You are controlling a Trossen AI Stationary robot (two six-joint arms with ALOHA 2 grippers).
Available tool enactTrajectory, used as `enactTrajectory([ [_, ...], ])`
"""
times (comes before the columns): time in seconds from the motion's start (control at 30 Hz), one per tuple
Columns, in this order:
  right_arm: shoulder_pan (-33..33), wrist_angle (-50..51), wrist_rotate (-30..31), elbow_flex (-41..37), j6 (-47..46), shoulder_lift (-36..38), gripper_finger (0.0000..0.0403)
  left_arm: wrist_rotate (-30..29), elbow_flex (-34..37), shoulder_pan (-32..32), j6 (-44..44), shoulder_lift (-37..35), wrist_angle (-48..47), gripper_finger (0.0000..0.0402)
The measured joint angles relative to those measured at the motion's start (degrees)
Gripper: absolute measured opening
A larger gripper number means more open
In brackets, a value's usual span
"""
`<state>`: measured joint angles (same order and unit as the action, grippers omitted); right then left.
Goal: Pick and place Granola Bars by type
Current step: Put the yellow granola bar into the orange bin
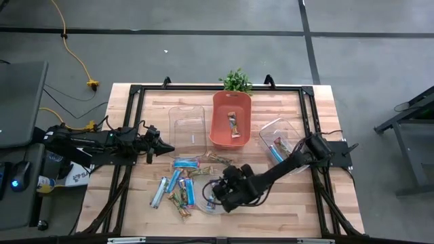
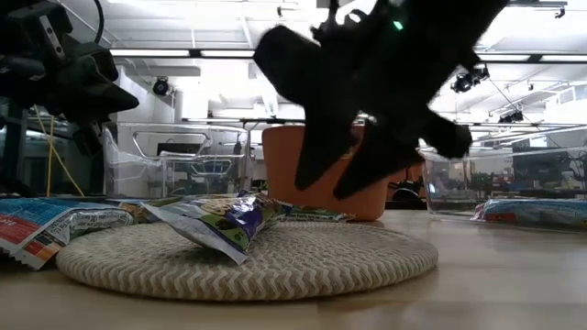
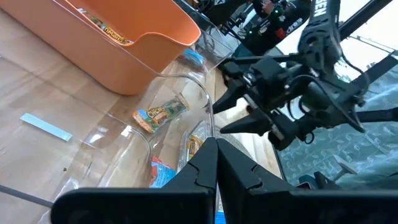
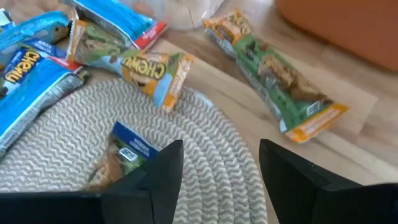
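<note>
The right end effector (image 1: 220,196) is held open over the woven mat (image 4: 205,168) near the bench's front edge; the left end effector (image 1: 163,147) is kept closed, empty.

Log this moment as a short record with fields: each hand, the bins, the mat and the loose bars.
left hand: shut, empty, beside the clear plastic bin
right hand: open, empty, over the round woven mat
orange plastic bin: holds one bar with a brownish wrapper
clear bin on the right: holds a light blue bar
mat: one blue-wrapped bar lies on it
loose wrapped granola bars: scattered on the wooden table to the mat's left
green-wrapped bar: on the wood beside the mat
</note>
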<state>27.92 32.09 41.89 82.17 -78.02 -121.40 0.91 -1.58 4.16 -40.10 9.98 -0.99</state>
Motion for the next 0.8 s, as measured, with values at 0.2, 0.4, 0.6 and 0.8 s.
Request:
enactTrajectory([
  [0.2,-0.15,-7.53,2.77,-5.19,5.01,0.02,0.0194,0.05,0.0,0.0,-0.02,0.0,0.0,0.0001],
  [0.4,-0.07,-5.7,2.8,-6.25,8.46,0.02,0.0194,0.15,0.0,0.0,0.0,0.02,0.0,0.0001],
  [0.6,0.15,0.24,2.69,-6.25,5.37,0.02,0.0194,0.45,0.0,-0.02,2.54,0.0,0.02,0.0001],
  [0.8,0.52,3.65,1.45,-6.25,0.62,0.02,0.0194,0.48,0.02,-0.01,2.98,0.01,0.04,0.0001],
])
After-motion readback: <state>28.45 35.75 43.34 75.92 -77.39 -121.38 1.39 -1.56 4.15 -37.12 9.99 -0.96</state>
